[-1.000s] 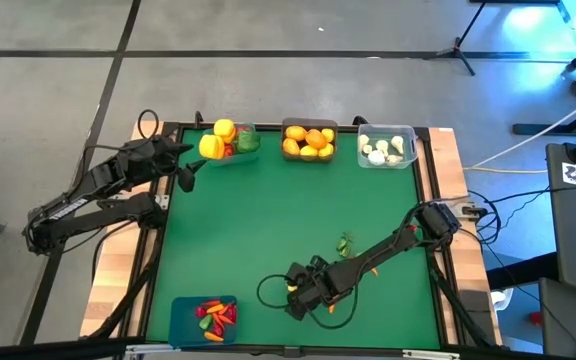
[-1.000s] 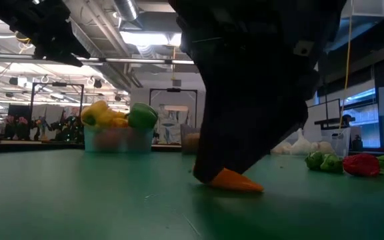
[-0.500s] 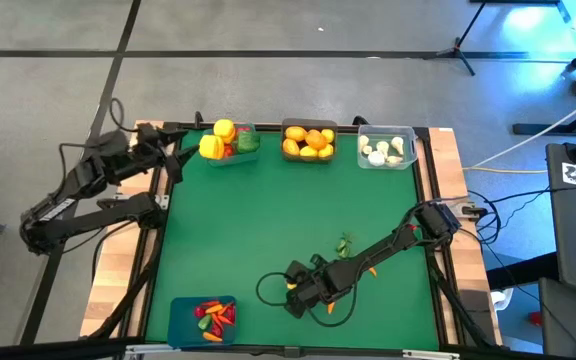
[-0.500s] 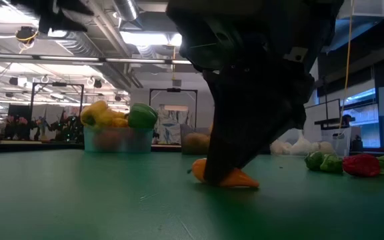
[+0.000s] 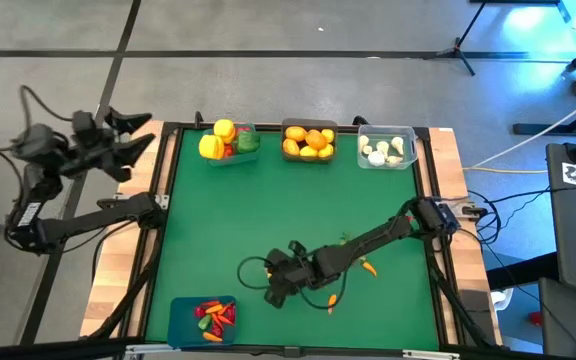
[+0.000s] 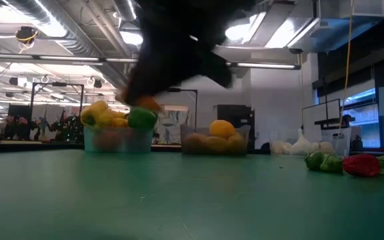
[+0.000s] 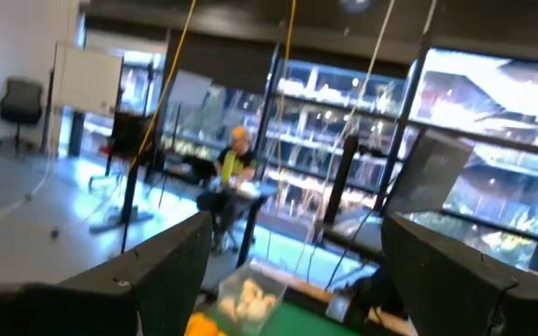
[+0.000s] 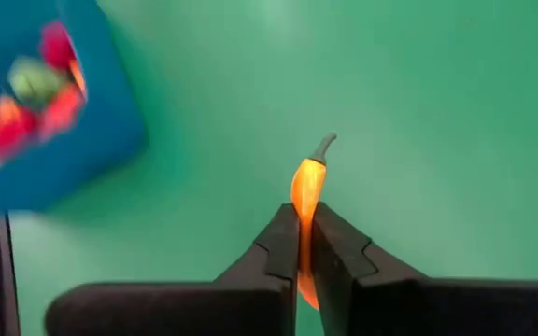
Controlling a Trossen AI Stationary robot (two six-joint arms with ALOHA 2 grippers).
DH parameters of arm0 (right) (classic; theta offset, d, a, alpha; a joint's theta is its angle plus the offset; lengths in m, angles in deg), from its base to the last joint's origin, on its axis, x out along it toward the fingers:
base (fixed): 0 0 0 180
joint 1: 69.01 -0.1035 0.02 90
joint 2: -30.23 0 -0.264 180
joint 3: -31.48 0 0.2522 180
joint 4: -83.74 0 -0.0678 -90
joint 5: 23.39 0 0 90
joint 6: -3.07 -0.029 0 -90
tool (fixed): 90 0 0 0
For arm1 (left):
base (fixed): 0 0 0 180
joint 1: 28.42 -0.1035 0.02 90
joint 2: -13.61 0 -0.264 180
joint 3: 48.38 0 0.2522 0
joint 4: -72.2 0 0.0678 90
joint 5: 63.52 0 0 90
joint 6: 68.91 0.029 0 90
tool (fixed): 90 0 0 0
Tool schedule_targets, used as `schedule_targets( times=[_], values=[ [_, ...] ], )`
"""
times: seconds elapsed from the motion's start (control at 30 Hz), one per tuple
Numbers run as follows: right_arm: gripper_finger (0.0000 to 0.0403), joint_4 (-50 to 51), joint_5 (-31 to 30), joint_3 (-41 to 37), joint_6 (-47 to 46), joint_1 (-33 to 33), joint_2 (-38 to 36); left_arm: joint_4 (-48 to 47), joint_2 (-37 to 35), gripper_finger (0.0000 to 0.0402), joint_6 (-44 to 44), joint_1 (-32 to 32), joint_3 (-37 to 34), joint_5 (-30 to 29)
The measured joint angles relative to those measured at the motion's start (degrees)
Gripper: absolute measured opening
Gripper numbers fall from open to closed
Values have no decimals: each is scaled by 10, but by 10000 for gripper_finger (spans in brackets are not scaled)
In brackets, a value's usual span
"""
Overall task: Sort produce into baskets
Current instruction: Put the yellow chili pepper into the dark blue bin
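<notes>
Green table mat point(image 5: 288, 215), seen from above, with both arms and four baskets. The right arm reaches across the mat from the far-right edge; its right gripper point(image 8: 304, 245) is clamped on an orange chilli point(image 8: 304, 191), whose grey-green stem points forward, away from the fingers, above the mat. The blue basket point(image 5: 204, 318), holding red, orange and green pieces, sits near this gripper at the mat's near-left corner; in the right wrist view it lies ahead and to one side of the held chilli. Just behind the gripper, toward the arm's base, two more orange chillies point(image 5: 369, 268) lie on the mat, one beside the forearm, one under it. Well beyond the gripper, along the far edge, stand the teal basket point(image 5: 230, 145) of yellow, green and red peppers, the dark basket point(image 5: 309, 140) of oranges and lemons, and the clear basket point(image 5: 386, 148) of white garlic. The left gripper point(image 5: 128, 132) is raised off the table's far-left corner, fingers spread, holding nothing.
</notes>
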Motion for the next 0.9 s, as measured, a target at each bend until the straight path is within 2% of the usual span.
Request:
schedule_targets(
  times=[0.1,0.2,0.4,0.53,0.7,0.9],
  values=[
    [16,-55,-18,13,68,22,0,0,0,308,17,0,25,4],
    [15,-144,-4,15,114,47,0,-2,0,308,20,0,42,5],
    [15,-329,28,16,162,78,11,-39,-2,308,21,0,61,5],
    [15,-384,48,16,173,76,19,-75,-9,308,3,0,62,5],
    [15,-387,53,65,190,66,47,-93,-21,308,-4,0,62,5],
    [15,-314,78,233,245,47,146,-90,-30,308,-18,0,62,4]
  ],
)
